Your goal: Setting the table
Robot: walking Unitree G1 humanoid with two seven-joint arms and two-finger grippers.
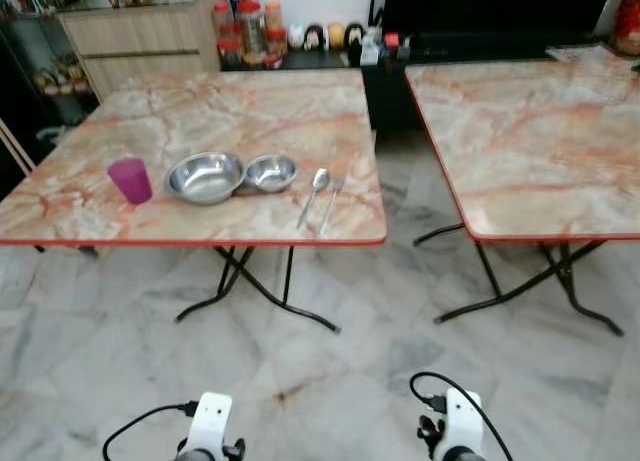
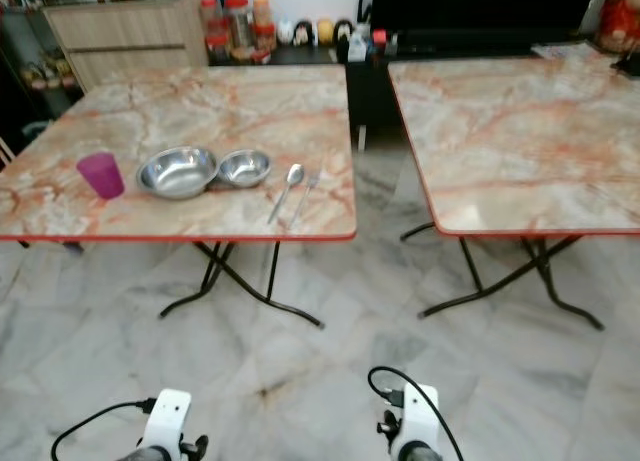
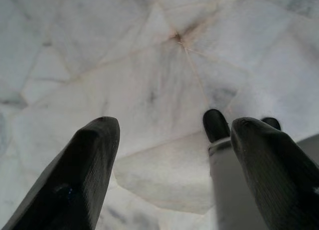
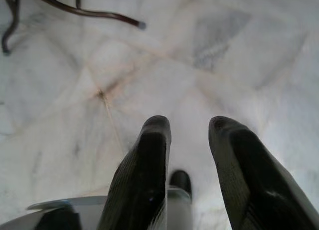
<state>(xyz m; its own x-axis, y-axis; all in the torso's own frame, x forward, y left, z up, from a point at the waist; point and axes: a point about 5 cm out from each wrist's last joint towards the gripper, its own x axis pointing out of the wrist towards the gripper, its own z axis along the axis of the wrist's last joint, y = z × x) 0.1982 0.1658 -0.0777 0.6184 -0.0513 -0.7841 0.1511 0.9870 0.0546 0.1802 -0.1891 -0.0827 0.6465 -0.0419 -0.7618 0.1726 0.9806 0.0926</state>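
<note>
On the left marble-topped table (image 1: 200, 111) stand a magenta cup (image 1: 130, 180), a large steel bowl (image 1: 205, 176) and a smaller steel bowl (image 1: 271, 172) touching it. A spoon (image 1: 313, 195) and a fork (image 1: 331, 203) lie side by side near the table's front right corner. Both arms hang low over the floor, well short of the table; their wrists (image 1: 208, 428) (image 1: 455, 422) show at the bottom edge. My left gripper (image 3: 169, 140) is open above the tiles, nothing between its fingers. My right gripper (image 4: 188, 135) is also open and empty.
A second marble table (image 1: 530, 131) stands to the right, a floor gap between the two. Black folding legs (image 1: 250, 286) spread under each table. Behind are a wooden cabinet (image 1: 140, 36), jars (image 1: 250, 26) and a dark low unit. Pale marble floor (image 1: 320, 371) lies in front.
</note>
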